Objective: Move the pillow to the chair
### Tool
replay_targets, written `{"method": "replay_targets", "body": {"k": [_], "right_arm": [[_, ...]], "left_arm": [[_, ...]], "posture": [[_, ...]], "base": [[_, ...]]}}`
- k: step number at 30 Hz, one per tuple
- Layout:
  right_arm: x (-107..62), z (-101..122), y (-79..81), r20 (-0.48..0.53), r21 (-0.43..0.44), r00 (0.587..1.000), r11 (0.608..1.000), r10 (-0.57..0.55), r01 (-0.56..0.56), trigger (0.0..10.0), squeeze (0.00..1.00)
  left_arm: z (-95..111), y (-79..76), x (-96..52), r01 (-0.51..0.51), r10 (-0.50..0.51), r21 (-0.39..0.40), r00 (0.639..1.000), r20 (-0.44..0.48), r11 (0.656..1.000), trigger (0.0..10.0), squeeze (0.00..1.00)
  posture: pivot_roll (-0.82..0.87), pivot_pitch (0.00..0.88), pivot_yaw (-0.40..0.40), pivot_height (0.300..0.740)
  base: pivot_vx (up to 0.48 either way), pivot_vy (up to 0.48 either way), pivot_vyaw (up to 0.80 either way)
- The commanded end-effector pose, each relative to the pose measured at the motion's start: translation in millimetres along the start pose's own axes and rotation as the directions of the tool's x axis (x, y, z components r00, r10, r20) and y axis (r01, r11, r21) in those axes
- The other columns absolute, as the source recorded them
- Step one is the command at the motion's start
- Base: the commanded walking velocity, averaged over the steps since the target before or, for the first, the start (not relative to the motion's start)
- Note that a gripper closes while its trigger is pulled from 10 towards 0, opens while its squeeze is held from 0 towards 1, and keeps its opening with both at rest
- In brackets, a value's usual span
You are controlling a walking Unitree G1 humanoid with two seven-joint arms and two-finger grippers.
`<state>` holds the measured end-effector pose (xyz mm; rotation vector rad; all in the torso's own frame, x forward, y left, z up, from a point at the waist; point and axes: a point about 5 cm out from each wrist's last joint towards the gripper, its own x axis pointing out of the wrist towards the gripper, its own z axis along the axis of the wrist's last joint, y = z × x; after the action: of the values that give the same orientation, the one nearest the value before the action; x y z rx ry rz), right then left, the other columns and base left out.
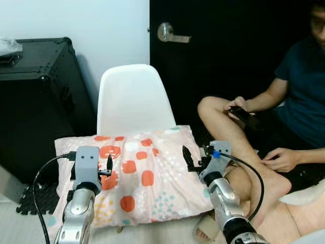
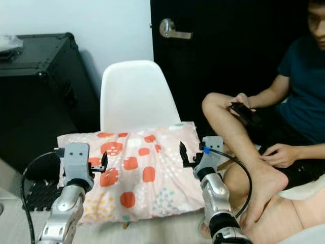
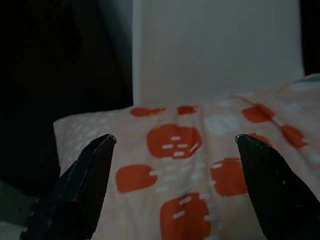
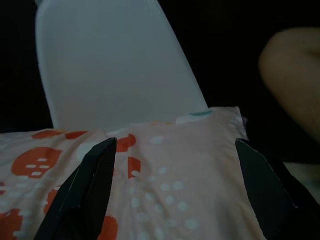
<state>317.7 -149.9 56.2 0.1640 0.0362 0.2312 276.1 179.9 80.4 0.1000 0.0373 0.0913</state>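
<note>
Left eye view shows the spotted pillow (image 1: 139, 173) lying across the white chair (image 1: 133, 96), so left gripper (image 1: 108, 165) and right gripper (image 1: 189, 158) hover over it spread wide, gripping nothing, seemingly because it is delivered.

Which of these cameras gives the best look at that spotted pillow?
The left eye view: the whole pillow shows there, lying across the seat of the white chair. The right eye view shows much the same. The two wrist views are dim and catch just part of it, between each gripper's open fingers.
</note>
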Motion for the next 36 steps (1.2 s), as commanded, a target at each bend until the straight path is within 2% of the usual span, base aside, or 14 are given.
{"method": "replay_targets", "body": {"k": [1,3,9,12,14,15,16,23,36], "right_arm": [[-3.3,-5,3.0,-0.014,-0.011,1.000,1.000,0.015,-0.015,10.0,0.00],[-3.4,-7,6.1,-0.032,-0.037,0.999,0.999,0.019,-0.020,10.0,0.00],[-3.2,-8,7.6,-0.033,-0.027,0.999,1.000,0.002,-0.003,10.0,0.00],[-3.4,-8,9.1,-0.035,-0.040,0.999,0.999,0.004,-0.005,10.0,0.00],[-4.0,-10,9.3,-0.058,-0.067,0.998,0.998,0.006,-0.010,10.0,0.00],[-4.7,-13,10.7,-0.087,-0.139,0.996,0.990,0.020,-0.033,10.0,0.00],[-4.9,-14,11.0,-0.093,-0.157,0.995,0.987,0.024,-0.039,10.0,0.00],[-4.7,-14,14.1,-0.093,-0.154,0.995,0.987,0.039,-0.053,10.0,0.00],[-8.7,-15,11.2,-0.098,-0.180,0.995,0.983,0.028,-0.046,10.0,0.00]], "left_arm": [[-6,-0.8,-1.8,-0.012,0.012,-0.010,1.000,-0.017,1.000,10.0,0.00],[-8,-0.4,-2.5,-0.027,0.026,-0.041,0.999,-0.033,0.999,10.0,0.00],[-10,-3.2,-4.3,-0.010,0.009,-0.033,1.000,-0.029,0.999,10.0,0.00],[-14,-5.4,-5.0,-0.005,0.003,-0.033,0.998,-0.060,0.999,10.0,0.00],[-17,-5.4,-5.0,-0.014,0.011,-0.039,0.997,-0.072,0.999,10.0,0.00],[-17,-5.0,-4.8,-0.019,0.016,-0.037,0.997,-0.070,0.999,10.0,0.00],[-17,-4.9,-4.8,-0.019,0.017,-0.036,0.998,-0.068,0.999,10.0,0.00],[-18,-5.0,-6.8,-0.028,0.026,-0.037,0.997,-0.068,0.999,10.0,0.00],[-19,-5.3,-9.1,-0.035,0.032,-0.037,0.997,-0.066,0.999,10.0,0.00]], "posture": [[0.08,0.049,-0.017,0.740],[0.08,0.043,-0.023,0.740],[0.08,0.043,-0.025,0.740],[0.08,0.045,-0.026,0.740],[0.08,0.048,-0.027,0.740],[0.07,0.049,-0.029,0.740],[0.07,0.049,-0.029,0.740],[0.07,0.059,-0.036,0.740],[0.07,0.068,-0.034,0.740]], "base": [[0.000,0.000,0.00],[0.000,0.000,0.00],[0.000,0.000,0.00],[0.000,0.000,0.00],[0.000,0.000,0.00],[0.000,0.000,0.00],[0.000,0.000,0.00],[0.000,0.000,0.00],[0.000,0.000,-0.80]]}}
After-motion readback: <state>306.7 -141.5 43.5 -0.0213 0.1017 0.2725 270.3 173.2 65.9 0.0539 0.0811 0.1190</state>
